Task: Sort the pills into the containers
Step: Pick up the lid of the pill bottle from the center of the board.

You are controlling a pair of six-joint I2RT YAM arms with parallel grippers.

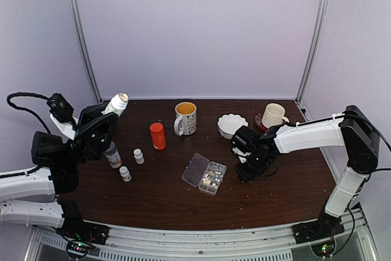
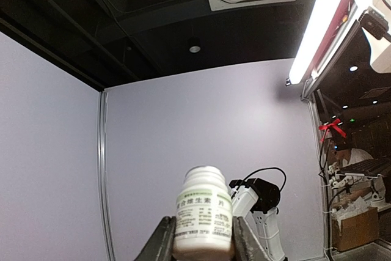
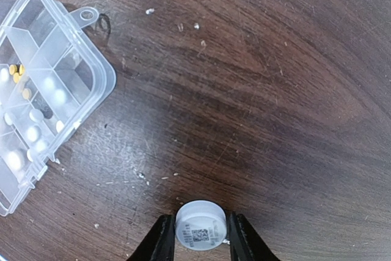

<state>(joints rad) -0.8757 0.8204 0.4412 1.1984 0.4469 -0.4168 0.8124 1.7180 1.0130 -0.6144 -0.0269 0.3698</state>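
Pills point(image 1: 212, 179), whitish and tan, lie in the compartments of the box point(image 1: 220, 167). It sits open near the middle of the table point(image 1: 165, 203), with its lid point(image 1: 193, 169) laid flat to the left. The left gripper point(image 1: 105, 114) is raised above the table's left edge, clenched on a white bottle point(image 1: 116, 103) that tilts with its mouth up and to the right. The right gripper point(image 1: 246, 173) points down just right of the box; this view does not show what is between its fingers. Along the far edge stand a mug point(image 1: 186, 118), a bowl point(image 1: 232, 125) and a second mug point(image 1: 273, 115). An orange bottle point(image 1: 157, 136) stands left of the middle, and small bottles point(image 1: 138, 156) stand nearer the left edge

From the left wrist, the bottle point(image 2: 203, 215) is pinched low on its body between both fingers point(image 2: 162, 239) of the left gripper point(image 2: 203, 246). Its green-printed label faces the camera, with wall and ceiling behind

From the right wrist, the right gripper point(image 3: 201, 239) has a round white cap point(image 3: 201, 225) between its still open fingers point(image 3: 240, 239), over bare table point(image 3: 275, 90). Whether the cap touches the wood cannot be told. The box point(image 3: 58, 47) lies at the left, well apart from the cap. Its pills point(image 3: 33, 132) are spread over several compartments, and a few yellow ones sit by its left side
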